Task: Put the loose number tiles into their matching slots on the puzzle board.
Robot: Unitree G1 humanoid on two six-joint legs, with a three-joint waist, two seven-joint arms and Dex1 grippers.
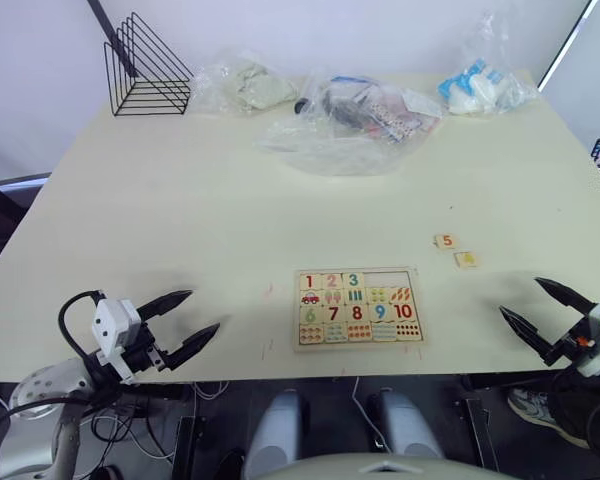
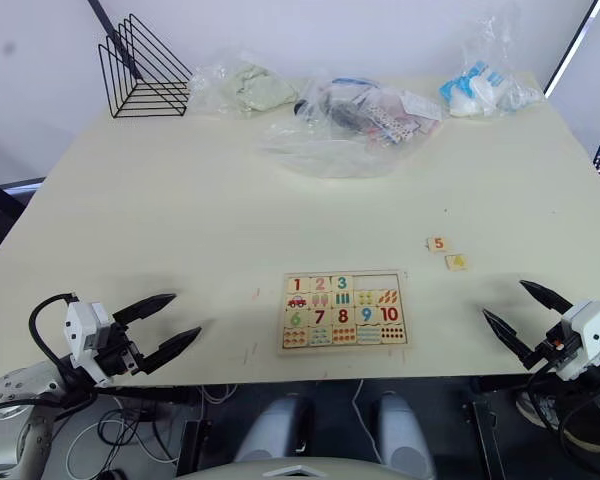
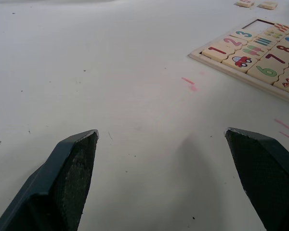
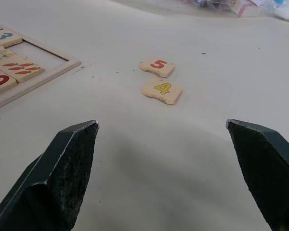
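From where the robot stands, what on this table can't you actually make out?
- Clear bags at the far edge: crumpled plastic hides what is inside, head views.
- Puzzle board: its near end is cut off by the edge of the left wrist view.
- Small picture tiles in the board's nearest row: too small to read, head views.

Pale-wood rectangular puzzle board [image 1: 359, 306] lies flat; tiles 1-3 seated, two top-row slots [image 1: 390, 279] empty. Loose red-5 tile [image 4: 157, 67] and yellow-4 tile [image 4: 162, 91] lie right of it, just beside each other.

Both arms are held low and forward; the left hand [image 1: 178, 322] and right hand [image 1: 533, 302] are spread wide, fingers apart.
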